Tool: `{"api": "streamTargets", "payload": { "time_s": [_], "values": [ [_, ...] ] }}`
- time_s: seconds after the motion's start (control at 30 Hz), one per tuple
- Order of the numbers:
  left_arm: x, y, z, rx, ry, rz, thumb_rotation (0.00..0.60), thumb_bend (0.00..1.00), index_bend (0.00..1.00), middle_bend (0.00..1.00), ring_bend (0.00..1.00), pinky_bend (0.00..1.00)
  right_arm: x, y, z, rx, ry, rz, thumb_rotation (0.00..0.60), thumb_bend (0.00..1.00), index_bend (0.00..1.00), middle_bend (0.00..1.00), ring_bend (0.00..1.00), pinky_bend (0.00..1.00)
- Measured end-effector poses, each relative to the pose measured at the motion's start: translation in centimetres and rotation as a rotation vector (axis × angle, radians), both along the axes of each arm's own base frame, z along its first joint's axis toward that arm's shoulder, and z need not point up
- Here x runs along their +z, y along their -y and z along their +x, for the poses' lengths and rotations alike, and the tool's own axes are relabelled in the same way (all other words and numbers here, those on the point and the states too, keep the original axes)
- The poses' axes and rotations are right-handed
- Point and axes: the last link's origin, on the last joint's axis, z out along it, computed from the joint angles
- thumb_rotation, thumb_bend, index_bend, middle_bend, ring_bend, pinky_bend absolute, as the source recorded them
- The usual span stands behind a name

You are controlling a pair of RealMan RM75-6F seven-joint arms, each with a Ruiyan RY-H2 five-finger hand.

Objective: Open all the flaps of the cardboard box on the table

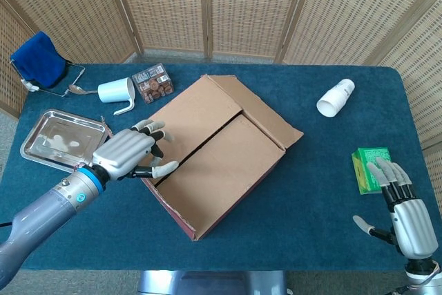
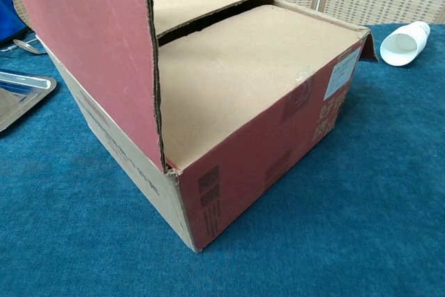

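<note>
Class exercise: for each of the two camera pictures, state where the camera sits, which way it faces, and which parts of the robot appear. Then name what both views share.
Head view: high up, looking down on the table; shows the left hand at the cardboard box and the right hand low right.
Chest view: above the box, looking down on its top, facing the box's near corner; no robot parts visible.
Shared: box, white cup, metal tray.

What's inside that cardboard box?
Not visible yet. The cardboard box has one red flap standing up, but two brown inner flaps still lie across the top; only a dark gap shows between them. The contents are covered.
</note>
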Motion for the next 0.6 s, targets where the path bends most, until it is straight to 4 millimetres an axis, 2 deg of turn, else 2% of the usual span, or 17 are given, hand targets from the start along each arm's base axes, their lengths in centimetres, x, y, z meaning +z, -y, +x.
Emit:
{"api": "streamTargets", "payload": {
  "time_s": [0.07, 0.13, 0.17, 0.27, 0.6],
  "values": [
    [0.18, -0.04, 0.03, -0.015, 0.004, 0.011, 0.022, 0.0, 0.82, 0.45, 0.31, 0.34, -0.02, -0.01, 0.01, 0.0, 0.0, 0.0, 0.6, 0.04, 0.0, 0.0, 0.0, 0.0],
    [0.29, -0.05, 0.01, -0.032, 0.007, 0.02, 0.042, 0.0, 0.83, 0.52, 0.38, 0.47, -0.03, -0.01, 0.02, 0.0, 0.0, 0.0, 0.6, 0.05, 0.0, 0.0, 0.0, 0.0],
    [0.32, -0.03, -0.02, -0.038, 0.006, 0.022, 0.063, 0.0, 0.84, 0.56, 0.42, 0.5, -0.03, -0.01, 0.02, 0.0, 0.0, 0.0, 0.6, 0.05, 0.0, 0.0, 0.0, 0.0],
    [0.35, 0.05, -0.23, -0.042, -0.001, 0.016, 0.102, 0.0, 0.86, 0.66, 0.47, 0.53, -0.03, -0.01, 0.02, -0.001, 0.0, 0.0, 0.6, 0.04, 0.0, 0.0, 0.0, 0.0],
    [0.44, 0.28, -0.37, -0.011, -0.009, -0.025, 0.117, 0.0, 0.86, 0.75, 0.56, 0.55, 0.03, -0.02, 0.01, 0.0, 0.003, 0.001, 0.6, 0.05, 0.0, 0.0, 0.0, 0.0]
  ]
}}
